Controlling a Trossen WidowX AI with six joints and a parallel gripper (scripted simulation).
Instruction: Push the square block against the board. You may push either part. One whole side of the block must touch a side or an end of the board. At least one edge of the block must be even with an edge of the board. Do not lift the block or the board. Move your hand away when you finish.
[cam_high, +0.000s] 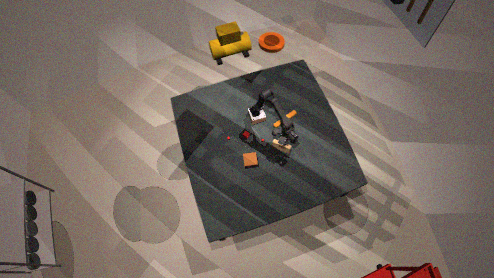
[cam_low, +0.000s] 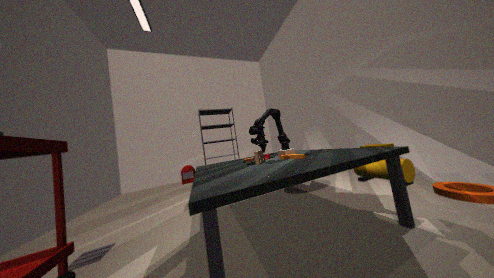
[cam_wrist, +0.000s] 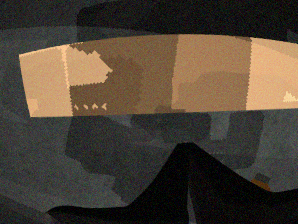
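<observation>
So the claw (cam_high: 285, 141) is pinched fully shut with nothing in it and sits low right by the board (cam_high: 281, 145), the short tan wooden piece on the dark table (cam_high: 320, 165). The square block (cam_high: 250, 159) is the orange one lying flat, near the board but apart from it, toward the lower left in the top view. Looks to me like the step here is shoving the board toward the block with the closed fingers. If I were doing it, I'd press low against the middle of the board's long face so it slides straight instead of spinning, go slow, and fix the angle early so one block side ends up flat along it with an edge lined up. Keep it on the table, no scooping. View-wise: the top one gives the layout and the gap between the two pieces, but everything is tiny. The wrist view fills up with the board (cam_wrist: 153, 76) as a wide tan band just ahead of the dark fingertips, though I can't tell whether they touch. The block doesn't show there. The side view mostly confirms the arm is down at table level.
</observation>
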